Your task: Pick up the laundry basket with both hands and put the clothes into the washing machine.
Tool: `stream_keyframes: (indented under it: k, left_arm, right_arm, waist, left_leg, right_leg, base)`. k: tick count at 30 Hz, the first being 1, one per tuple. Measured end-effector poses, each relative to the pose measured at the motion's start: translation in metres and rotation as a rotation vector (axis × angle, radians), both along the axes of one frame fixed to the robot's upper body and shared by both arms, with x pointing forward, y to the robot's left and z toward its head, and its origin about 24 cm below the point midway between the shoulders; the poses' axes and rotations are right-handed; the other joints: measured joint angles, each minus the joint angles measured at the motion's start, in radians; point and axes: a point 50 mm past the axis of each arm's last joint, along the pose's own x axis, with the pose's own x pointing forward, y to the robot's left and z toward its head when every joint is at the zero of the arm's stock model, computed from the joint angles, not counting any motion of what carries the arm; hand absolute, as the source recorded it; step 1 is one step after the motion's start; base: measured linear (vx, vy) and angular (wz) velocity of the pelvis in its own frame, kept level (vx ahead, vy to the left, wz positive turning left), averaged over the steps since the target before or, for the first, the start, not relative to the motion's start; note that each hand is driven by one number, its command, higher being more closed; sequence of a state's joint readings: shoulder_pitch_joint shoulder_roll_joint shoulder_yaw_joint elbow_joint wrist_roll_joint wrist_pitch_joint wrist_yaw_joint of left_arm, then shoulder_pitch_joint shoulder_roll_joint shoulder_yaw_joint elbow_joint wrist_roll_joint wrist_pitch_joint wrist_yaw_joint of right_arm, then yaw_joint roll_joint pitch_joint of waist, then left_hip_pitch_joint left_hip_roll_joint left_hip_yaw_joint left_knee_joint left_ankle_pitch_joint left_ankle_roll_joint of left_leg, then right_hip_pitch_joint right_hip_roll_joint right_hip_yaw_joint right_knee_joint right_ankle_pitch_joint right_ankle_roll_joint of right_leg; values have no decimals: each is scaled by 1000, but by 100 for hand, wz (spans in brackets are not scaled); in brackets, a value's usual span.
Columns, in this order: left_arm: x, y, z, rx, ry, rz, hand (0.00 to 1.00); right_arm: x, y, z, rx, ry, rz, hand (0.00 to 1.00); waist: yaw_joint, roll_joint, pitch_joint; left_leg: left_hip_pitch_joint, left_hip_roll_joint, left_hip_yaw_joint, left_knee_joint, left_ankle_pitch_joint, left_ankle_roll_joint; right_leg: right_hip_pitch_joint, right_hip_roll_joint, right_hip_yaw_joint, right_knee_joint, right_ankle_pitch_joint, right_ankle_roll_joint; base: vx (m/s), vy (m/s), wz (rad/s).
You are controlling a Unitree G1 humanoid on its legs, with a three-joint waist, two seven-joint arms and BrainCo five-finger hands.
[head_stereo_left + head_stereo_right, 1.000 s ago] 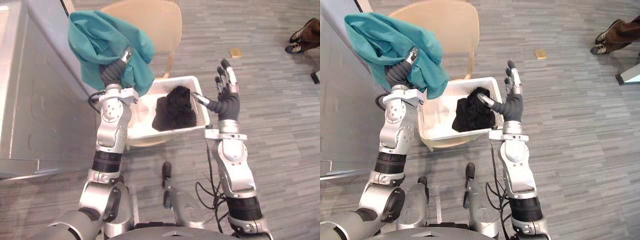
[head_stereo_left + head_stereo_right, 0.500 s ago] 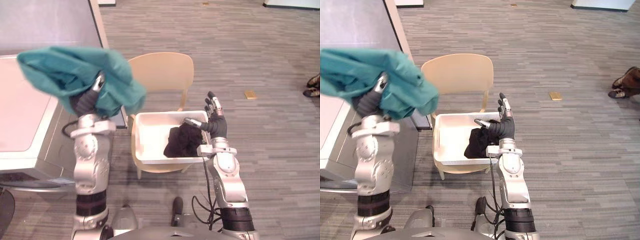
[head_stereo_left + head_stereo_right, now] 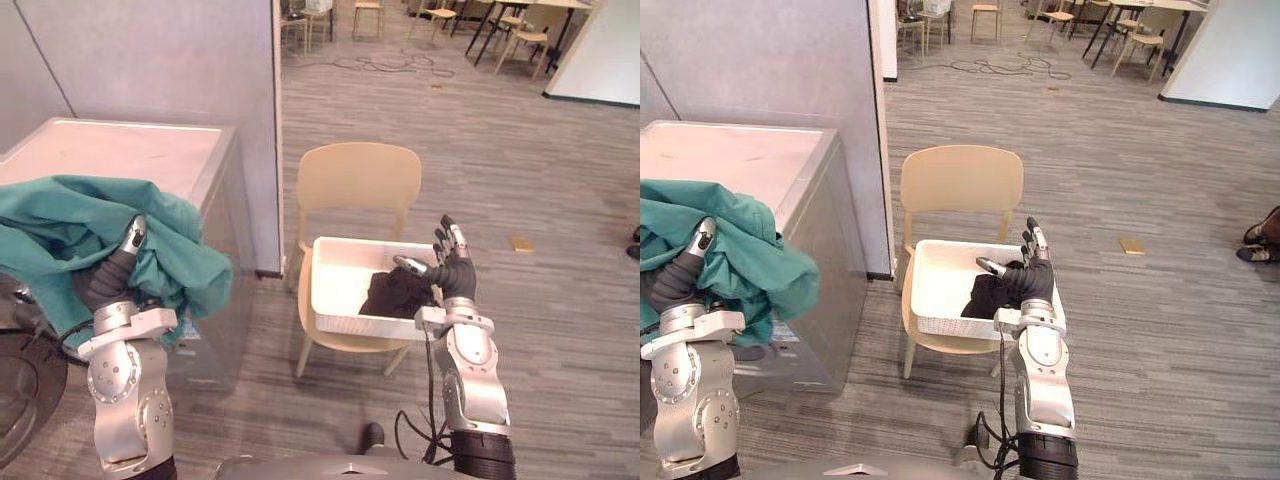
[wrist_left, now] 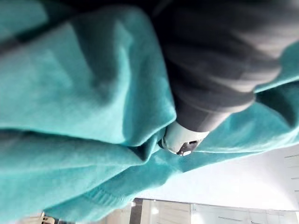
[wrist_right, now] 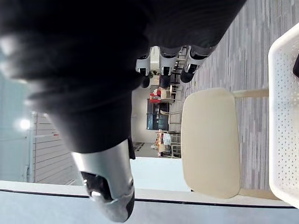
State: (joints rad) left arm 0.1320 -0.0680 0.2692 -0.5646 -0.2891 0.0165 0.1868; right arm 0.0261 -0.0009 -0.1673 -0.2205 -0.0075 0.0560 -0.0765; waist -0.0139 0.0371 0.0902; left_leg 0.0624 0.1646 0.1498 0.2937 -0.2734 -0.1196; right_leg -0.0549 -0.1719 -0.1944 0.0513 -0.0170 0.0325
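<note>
Left hand (image 3: 116, 268) is up at my left with a teal cloth (image 3: 60, 225) bunched over and around it. The cloth hangs in front of the washing machine (image 3: 130, 160), about level with its white top. The wrist view has cloth wrapped right against the hand, so I can't tell what grip it has. The right hand (image 3: 456, 278) is raised with its palm toward the left. Its fingers (image 3: 456, 240) are straight and spread wide, the thumb sticks out toward the basket, and it holds nothing. The white laundry basket (image 3: 948, 325) sits on the seat of a pale wooden chair (image 3: 355, 180), just right of the machine. A black garment (image 3: 388, 293) is heaped at the basket's right end. The right hand shows in front of the basket's right near corner, and I can't tell whether it touches. There's a grey partition (image 3: 150, 60) behind the machine. A small tan block (image 3: 520, 243) lies on the floor well right of the chair, and a person's shoe (image 3: 1260, 245) is at the far right edge.
</note>
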Motion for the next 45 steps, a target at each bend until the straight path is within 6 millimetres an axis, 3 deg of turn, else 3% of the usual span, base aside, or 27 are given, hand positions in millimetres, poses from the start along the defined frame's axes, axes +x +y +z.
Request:
stream_keyframes:
  k: [1,3,6,7,8,9,10,11,13,15,17,19,20,21,22,23,25,27,28,30,32,35,36,39,42,44,45]
  left_arm:
    - [0,-1,-1,-10,1,3,100]
    - [4,-5,-4,-19,12,-21,100]
    - [8,-12,-3,-22,4,-53,100]
    - [8,-12,-1,-30,-9,-49,100]
    - [9,-12,0,-31,-20,-48,100]
    - [10,-11,3,-30,-35,-40,100]
    - [10,-10,5,-29,-44,-36,100]
    - [11,-10,3,-29,-35,-36,100]
    - [11,-11,3,-19,-26,-38,100]
    - [12,-14,2,-13,-11,-49,100]
    - [13,-17,1,2,-6,-68,100]
    - [14,-25,1,8,-3,-116,100]
    - [15,-28,-1,6,5,-128,100]
    - [14,-27,-4,10,20,-133,100]
    - [14,-27,-2,26,2,-140,100]
    - [15,-27,-3,23,7,-143,100]
    - [15,-26,-16,10,68,-139,100]
    - [16,-28,-24,-1,106,-149,100]
    - [17,-30,-23,0,103,-160,100]
    - [17,-31,-24,3,110,-161,100]
    - [19,-36,-26,9,118,-180,100]
    - [24,-42,-33,1,148,-213,100]
    - [27,-45,-36,-3,157,-227,100]
    - [28,-47,-38,-5,168,-236,100]
    - [31,-49,-45,-11,197,-242,100]
    - [32,-48,-51,-17,222,-240,100]
    - [29,-45,-54,-19,236,-228,100]
  right_arm:
    - [0,0,0,3,0,-2,0]
    - [-1,-2,-1,12,1,-36,0]
    - [-4,-10,4,-12,-18,-89,0]
    - [-4,-9,13,-18,-54,-86,0]
    - [-3,-7,17,-18,-79,-82,0]
    - [-2,-3,23,-9,-106,-73,0]
    - [-1,3,30,-6,-137,-51,0]
    - [2,4,36,-16,-160,-41,0]
    - [4,9,56,-21,-262,-35,0]
    - [3,8,58,-20,-269,-42,0]
    - [1,2,58,-22,-269,-79,0]
    - [-3,-16,59,-77,-266,-166,0]
    - [-4,-23,62,-100,-272,-188,0]
    - [-9,-29,62,-128,-268,-214,0]
    - [-14,-34,68,-143,-295,-247,0]
    - [-15,-36,69,-149,-300,-254,0]
    - [-15,-35,66,-159,-283,-234,0]
    - [-21,-35,57,-160,-245,-233,0]
    - [-25,-36,58,-164,-250,-243,0]
    - [-31,-38,52,-134,-230,-276,0]
    - [-35,-40,51,-128,-228,-296,0]
    - [-36,-40,51,-134,-222,-301,0]
    - [-38,-43,50,-137,-216,-318,0]
    - [-49,-55,41,-177,-161,-386,0]
    - [-74,-74,25,-209,-61,-485,0]
    - [-91,-85,15,-234,13,-531,0]
    - [-99,-88,6,-243,69,-542,0]
  waist:
    - [-4,-1,0]
    - [-27,-15,20]
    - [-38,-16,24]
    - [-13,20,13]
    - [-6,33,21]
    - [-4,29,27]
    - [16,-18,11]
    - [27,-19,11]
    - [25,-24,9]
    - [27,-25,11]
    - [19,-24,18]
    - [-1,-15,35]
    - [-10,4,60]
    - [-38,0,45]
    - [-47,-25,37]
    - [-48,-26,42]
    - [-43,-19,49]
    - [-48,0,38]
    - [-60,24,35]
    - [-71,-7,36]
    - [-87,-12,33]
    - [-101,18,47]
    - [-113,44,70]
    - [-152,59,93]
    - [-183,47,92]
    - [-199,46,96]
    - [-214,43,98]
  left_leg:
    - [-8,-8,-15,4,3,3]
    - [-42,-49,-79,53,15,21]
    - [-65,-97,-126,52,32,51]
    - [-85,-86,-131,30,42,74]
    - [-100,-79,-143,32,47,79]
    - [-123,-81,-175,31,55,79]
    - [-153,-124,-203,6,73,76]
    - [-164,-128,-209,1,77,76]
    - [-212,-148,-263,-11,111,72]
    - [-220,-159,-283,-41,150,60]
    - [-213,-145,-177,-72,192,79]
    - [-190,-147,-60,-100,274,136]
    - [-170,-146,-70,-138,328,122]
    - [-126,-156,-94,-276,384,71]
    - [-127,-143,17,-214,265,144]
    - [-151,-138,62,-178,248,128]
    - [-211,-70,144,-2,185,130]
    - [-214,26,136,133,102,71]
    - [-201,31,105,86,49,30]
    - [-191,-47,97,48,61,58]
    - [-185,-100,90,30,56,102]
    - [-113,-149,98,-28,69,151]
    - [-55,-152,99,-66,80,188]
    - [15,-153,84,-118,75,217]
    - [65,-189,74,-176,79,212]
    - [82,-212,84,-200,81,215]
    - [103,-228,102,-226,78,210]
  right_leg:
    - [-5,2,26,15,-8,-8]
    - [-20,-3,122,109,-51,-93]
    - [25,-7,189,81,-83,-120]
    - [30,12,212,82,-140,-117]
    - [13,35,231,120,-135,-68]
    - [6,85,259,179,-114,-8]
    - [26,117,257,153,-115,-17]
    - [26,107,264,124,-101,9]
    - [25,100,226,59,-59,13]
    - [42,86,195,40,-33,43]
    - [90,68,134,44,-32,43]
    - [99,75,56,149,-37,28]
    - [68,87,39,223,-82,-6]
    - [74,103,51,113,-51,-32]
    - [79,66,40,81,-26,8]
    - [93,54,20,65,-34,19]
    - [95,36,-21,46,-25,19]
    - [109,31,-64,12,-19,35]
    - [107,29,-70,4,-17,46]
    - [108,-29,-77,4,-5,49]
    - [101,-82,-94,43,20,56]
    - [14,-151,-83,281,66,-12]
    - [-71,-151,-12,472,105,-128]
    - [-125,-33,96,596,-33,-22]
    - [-143,97,97,450,-93,4]
    - [-155,169,95,324,-82,-7]
    - [-154,209,84,237,-29,-36]
  base:
    - [-34,4,75]
    - [-62,6,109]
    - [-16,52,121]
    - [-16,43,41]
    - [-38,19,55]
    - [-28,-26,78]
    - [13,-30,69]
    - [38,-8,65]
    - [79,12,68]
    - [79,6,100]
    - [28,31,127]
    - [8,76,164]
    - [-80,98,219]
    - [-63,42,217]
    - [6,10,195]
    - [50,-2,118]
    - [-4,52,55]
    - [-21,153,39]
    - [-54,283,27]
    - [-49,320,35]
    - [-24,275,35]
    - [13,324,2]
    - [59,358,2]
    - [74,208,16]
    - [172,115,16]
    - [251,82,-8]
    - [277,55,-25]
